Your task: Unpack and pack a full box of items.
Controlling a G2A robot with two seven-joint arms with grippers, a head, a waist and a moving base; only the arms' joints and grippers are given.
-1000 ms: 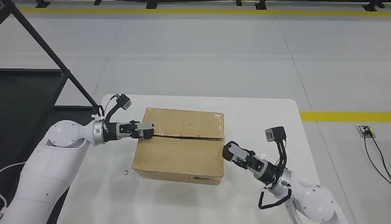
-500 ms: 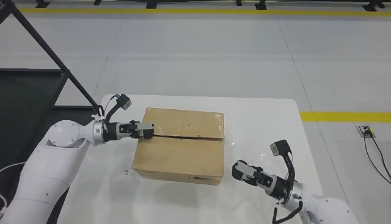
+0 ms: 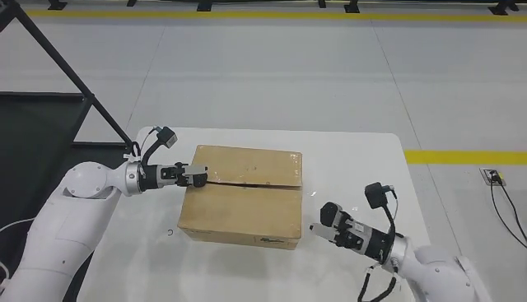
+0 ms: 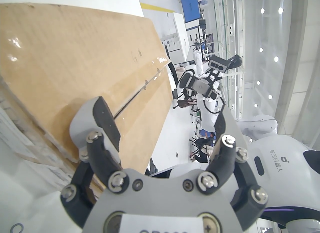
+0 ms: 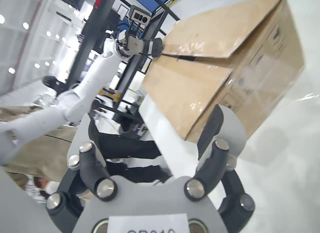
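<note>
A closed cardboard box [image 3: 239, 197] sits in the middle of the white table [image 3: 354, 158], its two top flaps meeting at a seam [image 3: 247, 183]. My left gripper [image 3: 196, 177] is open at the left end of that seam. In the left wrist view one fingertip [image 4: 106, 116] lies on the box top [image 4: 75, 51] beside the seam. My right gripper [image 3: 326, 222] is open and hangs just off the box's front right corner, not touching it. The right wrist view looks past the right gripper [image 5: 152, 129] at the box [image 5: 225, 68] and the left gripper [image 5: 156, 47] beyond.
A small ring [image 3: 168, 234] lies on the table left of the box's front corner. A black metal frame [image 3: 49, 96] stands off the table's left side. Bare table lies right of the box and behind it.
My right gripper drew back from the box's right side toward the table's front, then sank slightly. The left arm and the box have not moved.
</note>
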